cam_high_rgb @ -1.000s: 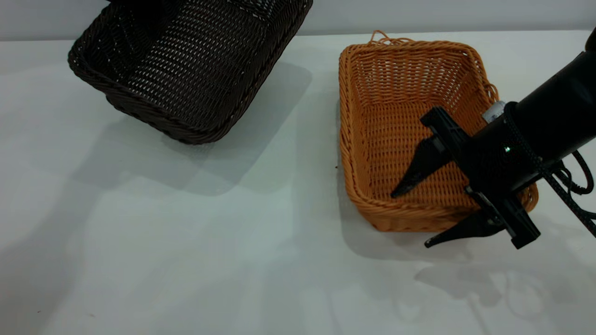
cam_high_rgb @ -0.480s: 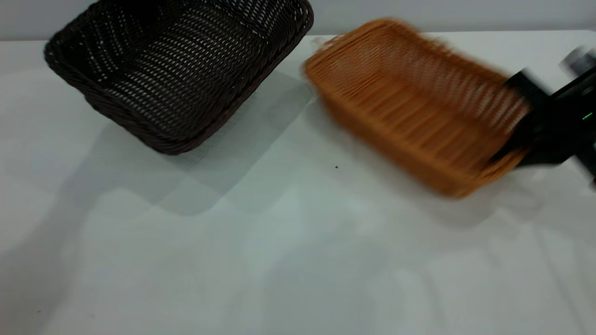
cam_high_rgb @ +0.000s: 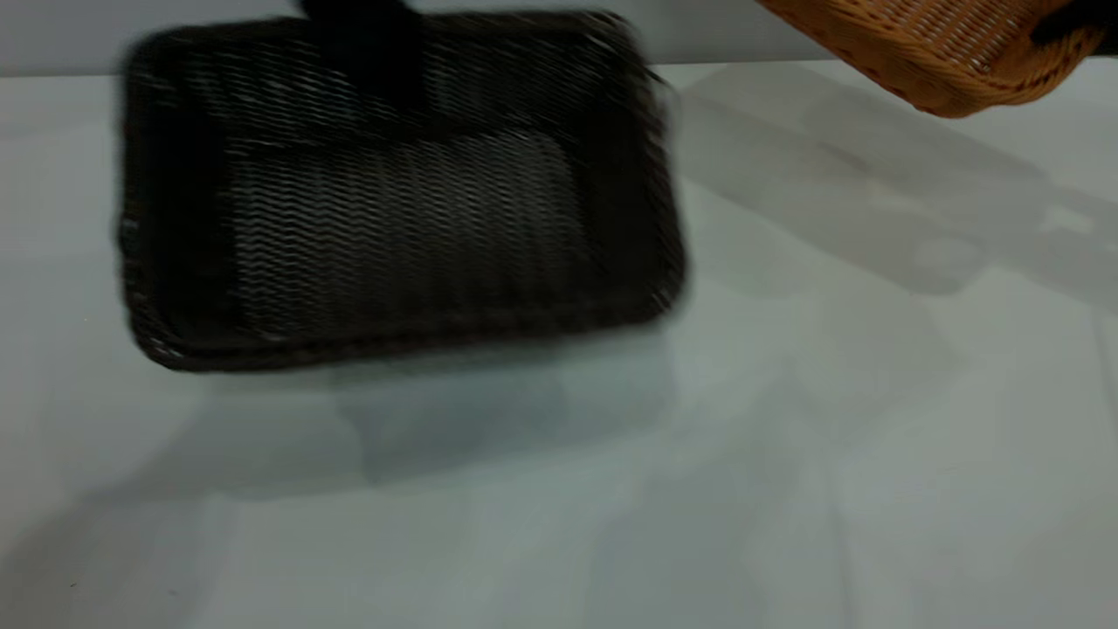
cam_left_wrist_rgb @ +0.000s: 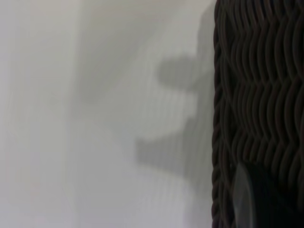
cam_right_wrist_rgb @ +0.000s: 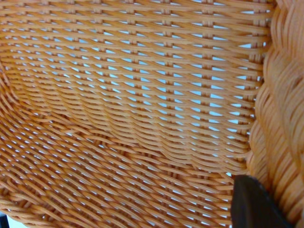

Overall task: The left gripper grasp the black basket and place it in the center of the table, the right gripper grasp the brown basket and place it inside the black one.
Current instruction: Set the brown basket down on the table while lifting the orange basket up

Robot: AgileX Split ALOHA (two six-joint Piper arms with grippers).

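Both baskets are airborne: left gripper [cam_high_rgb: 367,52] clamps the black basket [cam_high_rgb: 402,201] far-left over the table [cam_high_rgb: 786,437], right gripper [cam_high_rgb: 1070,22] grips the brown basket [cam_high_rgb: 943,52] far-right; neither placed.

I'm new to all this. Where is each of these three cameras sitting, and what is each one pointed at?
Exterior view: outside the rig, facing the arms from above; sees the black basket over the table, the brown basket raised at top right, the left hand blurred.
Left wrist view: on the left arm, against the black basket's braided rim; one finger shows.
Right wrist view: on the right arm, inside the brown basket; one finger shows.
Shared: each wrist's basket also appears outside.
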